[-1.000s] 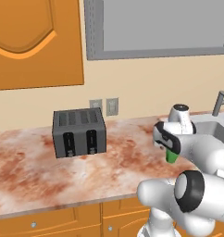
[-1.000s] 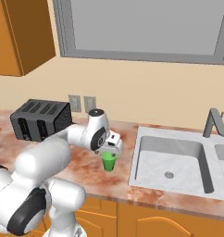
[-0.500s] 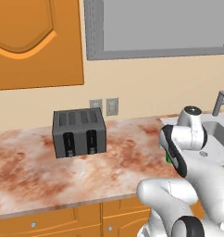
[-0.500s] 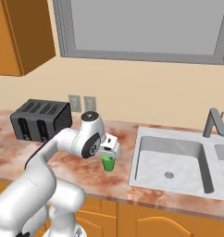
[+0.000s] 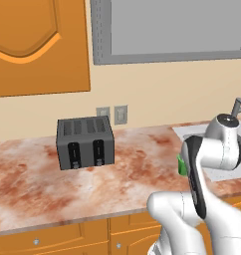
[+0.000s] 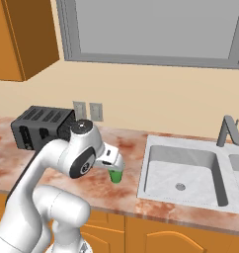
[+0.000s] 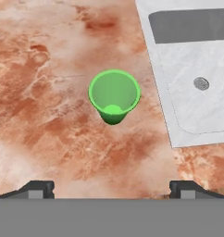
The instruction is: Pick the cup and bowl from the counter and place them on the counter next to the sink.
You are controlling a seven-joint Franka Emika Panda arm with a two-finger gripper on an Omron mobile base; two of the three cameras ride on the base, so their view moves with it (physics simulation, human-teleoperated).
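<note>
A green cup stands upright on the pink-and-rust marbled counter, a short way left of the grey sink. My gripper hangs above the cup, open, with nothing between its fingertips. From the right base view the cup peeks out just under my hand, near the sink's left rim. In the left base view only a green sliver of the cup shows behind my forearm. The bowl is out of view.
A black toaster sits at the back of the counter, left of the arm, below two wall outlets. An upright grey tap rises behind the sink. Orange cabinets run under the counter.
My arm has folded back and the hand has lifted off the cup. The cup stays standing beside the sink.
</note>
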